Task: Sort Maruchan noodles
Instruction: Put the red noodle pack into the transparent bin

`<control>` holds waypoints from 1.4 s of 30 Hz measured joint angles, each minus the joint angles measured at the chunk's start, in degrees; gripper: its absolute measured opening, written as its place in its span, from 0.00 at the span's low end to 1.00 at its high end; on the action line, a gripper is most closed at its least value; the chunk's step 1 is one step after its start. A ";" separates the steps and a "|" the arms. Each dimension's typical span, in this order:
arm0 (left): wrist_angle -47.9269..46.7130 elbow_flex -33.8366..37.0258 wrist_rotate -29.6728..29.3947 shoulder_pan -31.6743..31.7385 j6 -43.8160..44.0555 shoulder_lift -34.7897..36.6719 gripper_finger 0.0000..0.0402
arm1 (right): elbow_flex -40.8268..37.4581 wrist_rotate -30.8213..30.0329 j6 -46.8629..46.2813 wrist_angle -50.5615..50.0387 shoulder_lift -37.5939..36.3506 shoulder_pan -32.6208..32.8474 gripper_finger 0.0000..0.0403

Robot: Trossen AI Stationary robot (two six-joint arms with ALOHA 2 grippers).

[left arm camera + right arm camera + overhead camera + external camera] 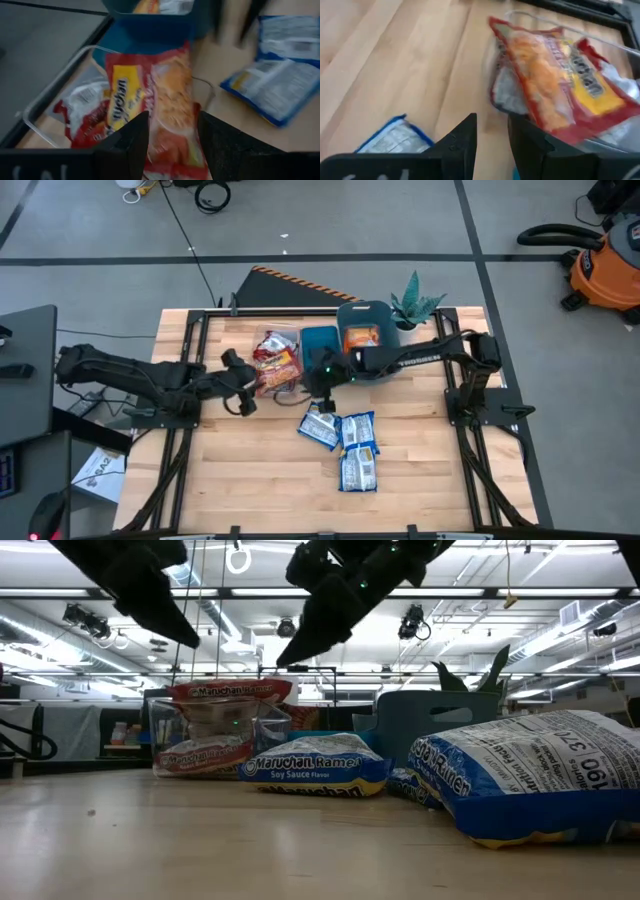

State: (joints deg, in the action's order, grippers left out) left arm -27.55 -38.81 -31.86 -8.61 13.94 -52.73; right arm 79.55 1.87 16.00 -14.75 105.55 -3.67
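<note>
Red-trimmed Maruchan packets (278,360) are piled in a clear bin (55,100); one stands tilted at its top (228,692). Orange packets (361,337) lie in a blue bin (385,315). Three blue-trimmed packets (345,442) lie flat on the wood, one of them near the low camera (312,772) (540,780). My left gripper (244,388) (174,145) hovers open beside the clear bin, over the red packets and touching none. My right gripper (312,388) (492,135) hangs in the air between the red pile and the blue packets, narrowly open and empty.
A second blue bin (320,345) stands between the clear bin and the one with orange packets. A potted plant (415,305) is at the far edge. Metal frame rails (190,370) run along both sides. Bare wood (250,480) lies toward the near edge.
</note>
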 joint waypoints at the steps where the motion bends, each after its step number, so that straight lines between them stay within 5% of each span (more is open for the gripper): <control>1: 1.44 -0.01 -0.28 0.76 -1.23 -1.34 0.43 | 0.02 -1.36 0.45 1.52 0.37 0.43 0.28; 11: 2.81 0.02 1.53 7.67 -3.35 -8.17 0.43 | 0.09 -10.68 4.58 6.14 2.33 -4.96 0.28; 22: 7.48 0.02 18.91 8.78 0.34 -11.82 0.43 | 0.07 -8.44 4.79 6.04 1.01 -8.90 0.28; 34: 4.43 -0.02 13.87 16.56 -5.67 -18.61 0.43 | 0.09 -9.80 3.60 -1.82 -8.25 0.18 0.28; 42: -2.49 -3.45 20.70 18.59 -7.59 -17.88 0.43 | 0.09 -15.90 -3.59 -15.58 -15.56 7.78 0.28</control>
State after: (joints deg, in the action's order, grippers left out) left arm -30.04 -42.26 -11.16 9.98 6.35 -70.61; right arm 79.64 -14.03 12.41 -30.33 89.99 4.11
